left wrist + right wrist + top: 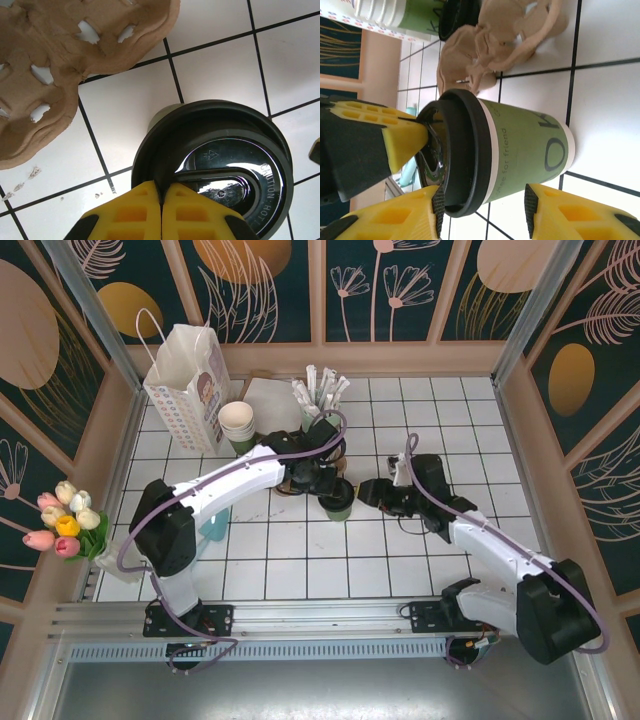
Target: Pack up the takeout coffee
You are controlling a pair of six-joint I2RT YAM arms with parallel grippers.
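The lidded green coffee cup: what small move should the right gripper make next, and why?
Probably ease the right gripper forward and close on the cup's wall. The takeout coffee stands upright on the tiles beside the pulp carrier; the left gripper, shut, rests its tips on the lid, while the right's open jaws sit short of the cup, gripping nothing.

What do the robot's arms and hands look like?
The left arm and right arm have white shells, black joints and a purple cable looping alongside. The left hand and right hand have chunky yellow fingers with square dimples; the right's carry black pads.
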